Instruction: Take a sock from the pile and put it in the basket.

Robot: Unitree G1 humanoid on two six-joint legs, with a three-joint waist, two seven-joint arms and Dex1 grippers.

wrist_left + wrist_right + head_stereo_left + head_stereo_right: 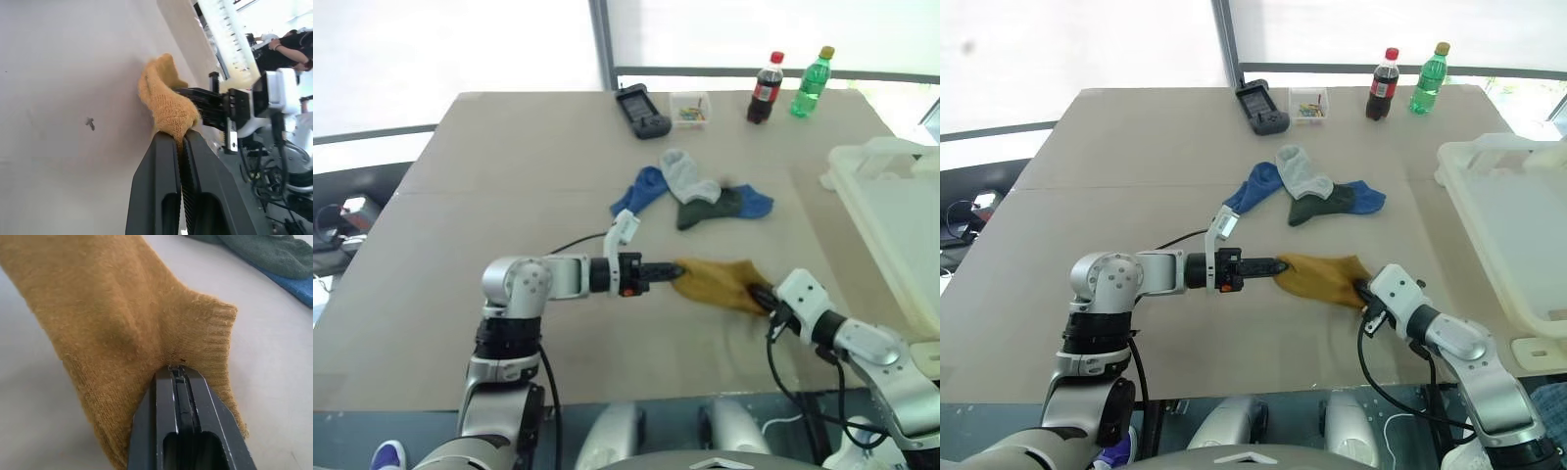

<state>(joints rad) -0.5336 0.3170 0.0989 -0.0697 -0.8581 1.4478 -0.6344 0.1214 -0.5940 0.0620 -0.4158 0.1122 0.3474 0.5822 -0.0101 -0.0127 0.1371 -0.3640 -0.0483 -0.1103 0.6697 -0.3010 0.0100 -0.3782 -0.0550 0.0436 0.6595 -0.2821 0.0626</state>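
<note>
Left eye view: mustard sock (717, 282) stretched between both clamped grippers, left gripper (677, 272) and right gripper (762, 294); the basket (891, 225) lies beyond the right arm, the pile (690, 194) behind.

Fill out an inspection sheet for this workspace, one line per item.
Surface: tan table, flat.
Job's things: mustard sock held at both ends; pile of blue, grey and dark green socks behind it; white basket at the table's right edge.
Clutter: cola bottle, green bottle, small clear box, black device at the far edge.
Grippers: left gripper and right gripper, jaws shut on the sock.
Cables: black cable on the left arm.
Surroundings: bright window behind.
</note>
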